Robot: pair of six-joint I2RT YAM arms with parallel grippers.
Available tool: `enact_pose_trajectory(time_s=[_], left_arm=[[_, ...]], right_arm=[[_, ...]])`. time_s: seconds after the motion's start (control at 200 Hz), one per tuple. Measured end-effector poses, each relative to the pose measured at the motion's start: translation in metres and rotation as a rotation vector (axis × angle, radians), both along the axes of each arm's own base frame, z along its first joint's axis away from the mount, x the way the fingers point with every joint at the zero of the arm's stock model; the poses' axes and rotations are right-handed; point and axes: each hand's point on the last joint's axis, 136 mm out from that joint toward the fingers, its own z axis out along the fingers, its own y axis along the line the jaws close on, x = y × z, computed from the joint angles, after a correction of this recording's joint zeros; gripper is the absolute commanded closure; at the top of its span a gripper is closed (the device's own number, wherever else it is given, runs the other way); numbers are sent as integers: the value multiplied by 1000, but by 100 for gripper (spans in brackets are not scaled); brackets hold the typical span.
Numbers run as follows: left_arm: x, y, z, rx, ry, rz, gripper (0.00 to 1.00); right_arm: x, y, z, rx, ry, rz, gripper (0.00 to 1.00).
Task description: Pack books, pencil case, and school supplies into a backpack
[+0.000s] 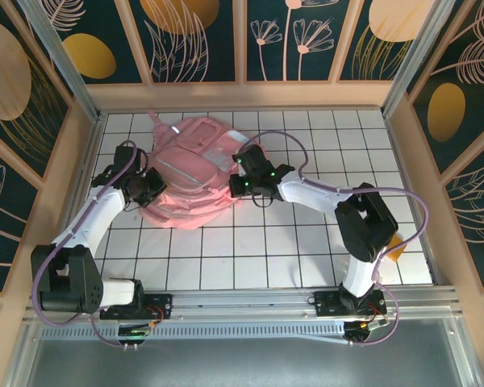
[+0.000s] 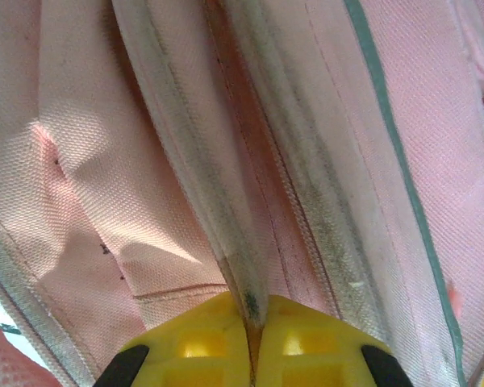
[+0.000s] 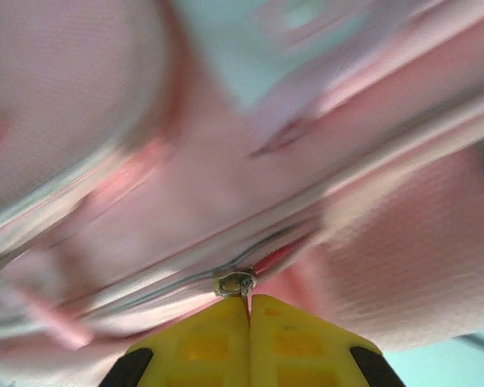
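One large soft pink fabric backpack (image 1: 189, 173) lies on one white gridded counter (image 1: 266, 250). There are two black-and-white robot arms, left (image 1: 97, 214) and right (image 1: 323, 193). There are two yellow-fingered grippers, the left gripper (image 2: 252, 322) and the right gripper (image 3: 248, 310). One small metal zipper slider (image 3: 235, 283) shows. One orange-yellow piece (image 1: 397, 244) lies at the counter's right edge.

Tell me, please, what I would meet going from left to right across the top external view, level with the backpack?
left gripper, pinching a fold of the bag → backpack → right gripper, shut at the zipper pull
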Motion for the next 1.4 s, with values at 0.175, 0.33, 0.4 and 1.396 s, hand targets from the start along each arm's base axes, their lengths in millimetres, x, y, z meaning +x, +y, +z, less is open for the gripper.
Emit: enact_pose_trajectory(time_s=[0.175,0.33,0.4,1.396], left_arm=[[1,-10,-2,-50,-15,-39,100],[1,-10,-2,-45,-19,-48,100],[1,-12,-2,-52,-21,-60,100],[-17,-117,122,175,-592,-1021,50]], right_arm=[[28,-15,-12,0,19,-44,100],[29,-15,-11,-5,8,-22,100],[31,-17,-11,0,11,-3,95],[-59,-30,35,28,-459,957,52]])
